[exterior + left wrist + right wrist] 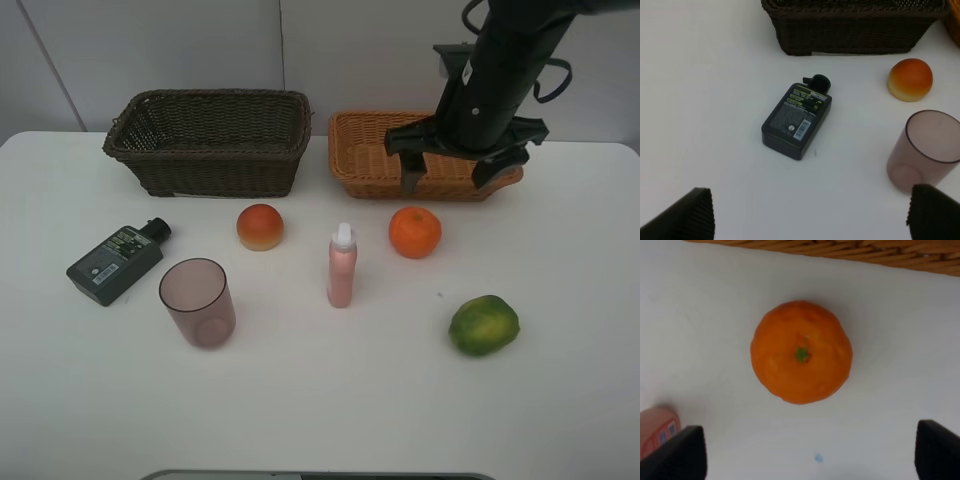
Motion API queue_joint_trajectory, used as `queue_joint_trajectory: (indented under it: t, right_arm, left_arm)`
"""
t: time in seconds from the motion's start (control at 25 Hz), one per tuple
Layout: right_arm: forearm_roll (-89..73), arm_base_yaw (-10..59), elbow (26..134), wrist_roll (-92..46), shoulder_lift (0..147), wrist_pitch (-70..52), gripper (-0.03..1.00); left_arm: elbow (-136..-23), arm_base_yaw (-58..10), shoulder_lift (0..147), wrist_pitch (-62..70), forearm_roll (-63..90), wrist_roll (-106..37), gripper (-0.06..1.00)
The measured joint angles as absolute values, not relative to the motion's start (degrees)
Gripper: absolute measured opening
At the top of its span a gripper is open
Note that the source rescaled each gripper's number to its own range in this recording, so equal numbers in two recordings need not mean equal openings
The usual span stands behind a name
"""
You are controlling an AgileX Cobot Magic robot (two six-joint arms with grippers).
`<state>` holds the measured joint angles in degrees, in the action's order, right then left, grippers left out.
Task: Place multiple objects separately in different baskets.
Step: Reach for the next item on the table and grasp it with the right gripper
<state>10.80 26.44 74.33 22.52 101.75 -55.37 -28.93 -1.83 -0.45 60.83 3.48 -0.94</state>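
Observation:
My right gripper (452, 180) hangs open above the table just in front of the orange-tan basket (362, 150), with the tangerine (415, 232) below it. In the right wrist view the tangerine (801, 352) lies between and beyond the open gripper (807, 452), untouched. My left gripper (807, 215) is open over the table near the flat dark-green bottle (797, 120) and holds nothing. The pink cup (198, 302), peach-like fruit (260, 227), slim pink bottle (342, 268) and green fruit (484, 325) stand on the white table. The dark brown basket (210, 140) sits at the back left.
Both baskets stand side by side along the back of the table, close to the wall. The left arm is outside the exterior view. The pink bottle (657, 432) stands upright close beside the tangerine.

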Motion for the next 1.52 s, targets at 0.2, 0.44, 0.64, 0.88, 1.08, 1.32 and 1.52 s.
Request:
queue_joint_trajectory:
  t: [0.2,0.44,0.64,0.88,1.08,1.32,1.52]
  right_arm:
    - [10.8,26.4,74.3,22.6,101.8,-54.4,0.88]
    - [10.8,26.4,74.4,23.9,106.1,-53.6,0.88]
    - [11.2,25.6,74.4,28.4,109.3,-50.7,0.88]
    - [13.9,23.7,74.4,31.9,110.0,-47.1,0.88]
    - [13.5,23.7,74.4,32.1,111.3,-45.3,0.88]
    - [13.4,23.7,74.4,32.1,113.8,-45.1,0.88]
    - [13.2,24.1,74.4,32.1,114.5,-42.9,0.88]
  left_arm:
    - [-28.9,-1.8,-0.4,60.8,3.5,-0.9,0.99]
    - [-28.9,-1.8,-0.4,60.8,3.5,-0.9,0.99]
    - [-28.9,-1.8,-0.4,60.8,3.5,-0.9,0.99]
    - [-28.9,-1.8,-0.4,60.8,3.5,-0.9,0.99]
    - [-28.9,-1.8,-0.4,60.8,3.5,-0.9,0.99]
    - [-28.9,-1.8,-0.4,60.8,3.5,-0.9,0.99]
    - [-28.9,-1.8,-0.4,60.8,3.5,-0.9,0.99]
